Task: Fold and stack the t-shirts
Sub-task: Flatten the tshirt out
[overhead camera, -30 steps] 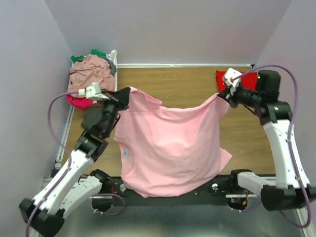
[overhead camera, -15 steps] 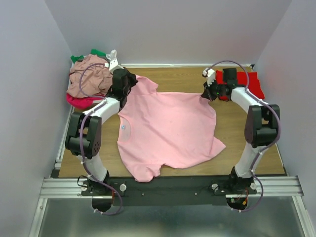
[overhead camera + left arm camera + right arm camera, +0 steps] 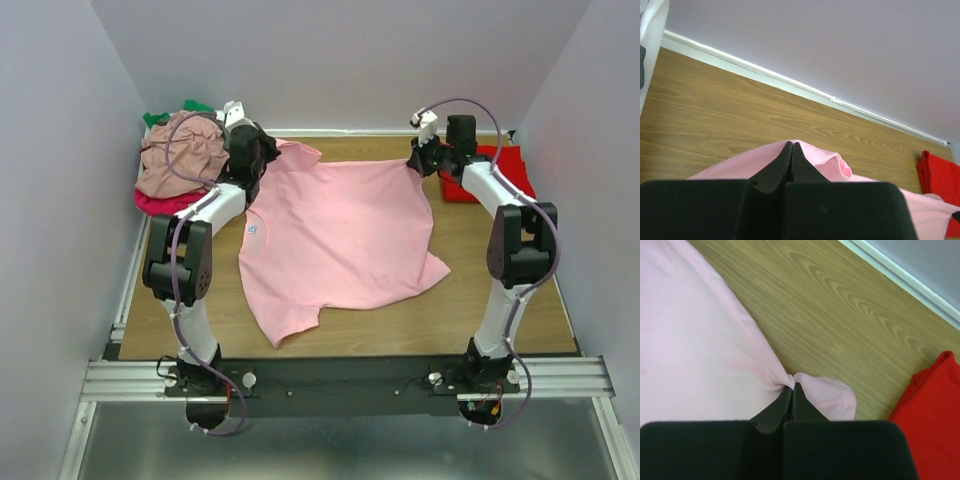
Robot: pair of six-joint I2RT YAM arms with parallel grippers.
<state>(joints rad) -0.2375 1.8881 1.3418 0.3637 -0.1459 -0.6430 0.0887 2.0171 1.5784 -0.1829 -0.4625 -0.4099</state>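
Note:
A light pink t-shirt (image 3: 340,240) lies spread over the middle of the wooden table, its blue neck label (image 3: 253,228) at the left. My left gripper (image 3: 268,158) is shut on the shirt's far left edge (image 3: 810,160). My right gripper (image 3: 421,160) is shut on the far right corner, where the pink cloth bunches at the fingertips (image 3: 792,386). A folded bright red t-shirt (image 3: 497,172) lies at the far right, also seen in the right wrist view (image 3: 930,415). A heap of dusty rose (image 3: 182,152), magenta and green shirts sits at the far left.
The heap rests in a white basket (image 3: 230,120) against the left wall. A white strip (image 3: 790,85) runs along the foot of the back wall. Bare wood (image 3: 520,300) shows at the near right. Purple walls close in on three sides.
Both arms have stretched toward the back wall, dragging the pink shirt away from the near edge. It hung between the grippers a second ago and now lies on the table except for its raised far edge.

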